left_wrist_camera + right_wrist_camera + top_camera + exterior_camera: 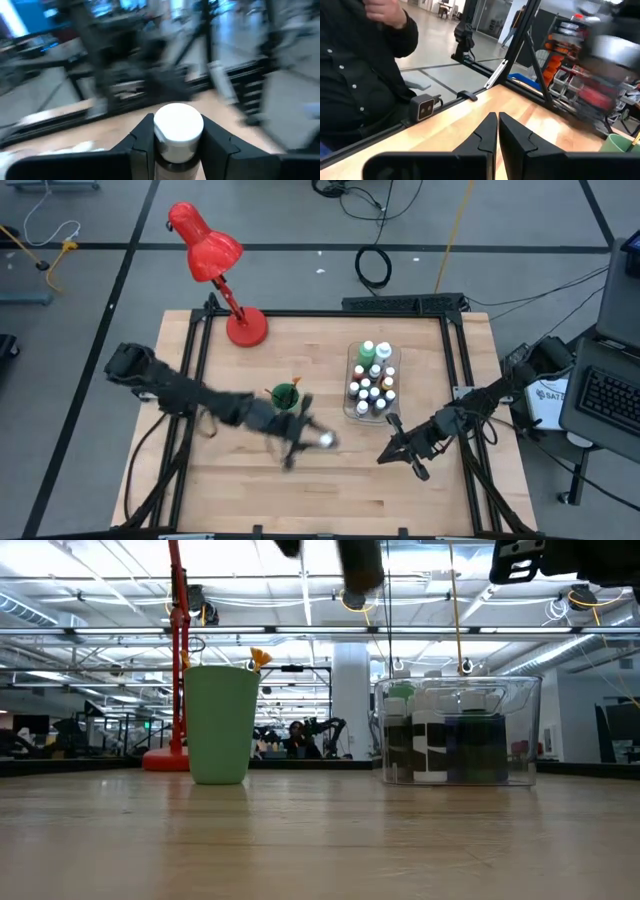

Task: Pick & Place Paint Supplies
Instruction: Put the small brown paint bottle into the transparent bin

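Note:
My left gripper (312, 439) hangs over the middle of the table, near the green cup (285, 395), shut on a white-capped paint bottle (178, 127). The bottle's body is hidden below the cap. A clear tray (372, 380) at the right holds several white-capped paint bottles standing upright. A brush with an orange end (259, 659) sticks out of the cup (218, 725). My right gripper (392, 450) is shut on nothing, in the air near the tray's near end; its fingers meet in the right wrist view (497, 122). My left gripper pinches the bottle between its two fingers (145, 137), at the neck just under the white cap (178, 120). The fingers reach in roughly level. The bottle stands upright in the hold, cap up, and is lifted clear of the table.
A red desk lamp (215, 265) stands at the table's far left corner. A person in a dark shirt (360, 85) stands beyond the table's edge in the right wrist view. Bare wood lies along the near edge (330, 500).

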